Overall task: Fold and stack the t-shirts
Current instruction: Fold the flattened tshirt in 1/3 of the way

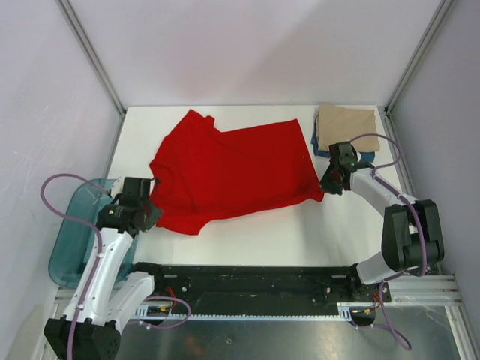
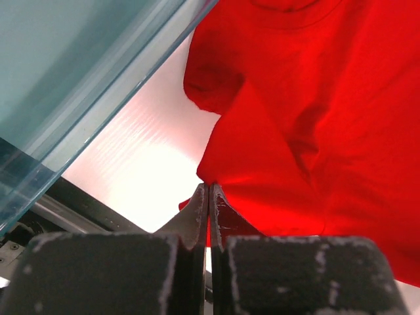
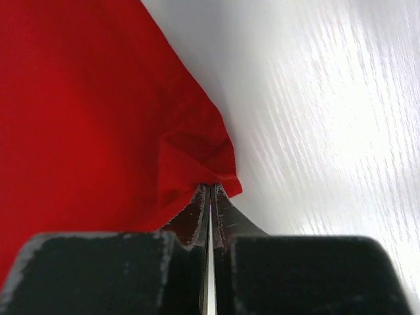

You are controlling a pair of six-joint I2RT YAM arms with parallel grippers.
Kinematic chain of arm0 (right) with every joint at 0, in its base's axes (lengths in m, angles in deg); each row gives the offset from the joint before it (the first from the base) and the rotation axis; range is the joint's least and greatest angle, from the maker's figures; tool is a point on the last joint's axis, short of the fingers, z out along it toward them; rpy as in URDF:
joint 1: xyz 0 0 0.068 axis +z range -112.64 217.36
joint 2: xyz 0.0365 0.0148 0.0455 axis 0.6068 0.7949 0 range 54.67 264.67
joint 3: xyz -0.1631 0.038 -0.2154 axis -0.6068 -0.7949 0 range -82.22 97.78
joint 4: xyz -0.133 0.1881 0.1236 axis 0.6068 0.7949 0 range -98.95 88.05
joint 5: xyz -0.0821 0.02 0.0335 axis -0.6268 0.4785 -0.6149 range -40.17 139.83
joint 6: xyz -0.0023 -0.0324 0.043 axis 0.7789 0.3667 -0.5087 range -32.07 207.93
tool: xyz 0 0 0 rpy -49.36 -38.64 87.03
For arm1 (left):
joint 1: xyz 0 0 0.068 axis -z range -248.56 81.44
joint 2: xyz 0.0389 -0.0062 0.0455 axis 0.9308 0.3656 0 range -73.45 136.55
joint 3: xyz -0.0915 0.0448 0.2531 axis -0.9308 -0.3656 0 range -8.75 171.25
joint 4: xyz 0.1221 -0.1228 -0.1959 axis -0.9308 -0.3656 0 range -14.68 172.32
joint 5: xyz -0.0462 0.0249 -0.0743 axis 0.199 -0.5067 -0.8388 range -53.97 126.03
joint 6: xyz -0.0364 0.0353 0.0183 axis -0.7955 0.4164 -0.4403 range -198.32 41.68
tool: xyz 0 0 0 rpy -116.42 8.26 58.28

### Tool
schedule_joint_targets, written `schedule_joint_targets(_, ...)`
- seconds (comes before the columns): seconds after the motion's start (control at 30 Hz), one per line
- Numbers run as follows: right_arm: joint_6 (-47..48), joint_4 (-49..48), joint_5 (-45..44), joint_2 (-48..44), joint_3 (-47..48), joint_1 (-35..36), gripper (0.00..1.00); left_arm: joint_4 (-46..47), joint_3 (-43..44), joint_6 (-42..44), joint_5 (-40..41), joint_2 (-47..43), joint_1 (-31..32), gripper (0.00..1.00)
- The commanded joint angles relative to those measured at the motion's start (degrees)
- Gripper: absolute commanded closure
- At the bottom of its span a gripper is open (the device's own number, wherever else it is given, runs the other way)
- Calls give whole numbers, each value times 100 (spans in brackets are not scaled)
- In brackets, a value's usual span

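Note:
The red t-shirt (image 1: 232, 171) lies spread across the middle of the white table. My left gripper (image 1: 152, 204) is shut on its left edge near a sleeve; in the left wrist view the cloth (image 2: 295, 118) is pinched at my fingertips (image 2: 209, 190). My right gripper (image 1: 325, 185) is shut on the shirt's right bottom corner, seen in the right wrist view (image 3: 211, 189) with red cloth (image 3: 85, 118) bunched there. The tan folded shirt (image 1: 346, 124) lies on the dark blue folded shirt (image 1: 321, 148) at the back right.
A translucent teal plastic tub (image 1: 71, 232) stands at the left table edge beside my left arm, also in the left wrist view (image 2: 72, 72). Metal frame posts and walls enclose the table. A black rail (image 1: 247, 281) runs along the near edge.

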Motion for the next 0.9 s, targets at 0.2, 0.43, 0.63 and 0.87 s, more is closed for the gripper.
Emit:
schedule_joint_targets(0.2, 236, -378, -247, 805, 1187, 174, 100, 204, 1128, 104, 834, 1504, 25, 100)
schedule_joint_targets(0.43, 413, -501, -321, 1402, 1701, 217, 100, 814, 1839, 356, 920, 2813, 21, 100)
schedule_joint_targets(0.63, 493, -543, -346, 1898, 2091, 182, 100, 1052, 2364, 474, 1050, 3798, 28, 100)
schedule_joint_targets(0.87, 511, -586, -226, 2207, 2308, 10, 100, 1208, 2654, 466, 1112, 4365, 20, 100)
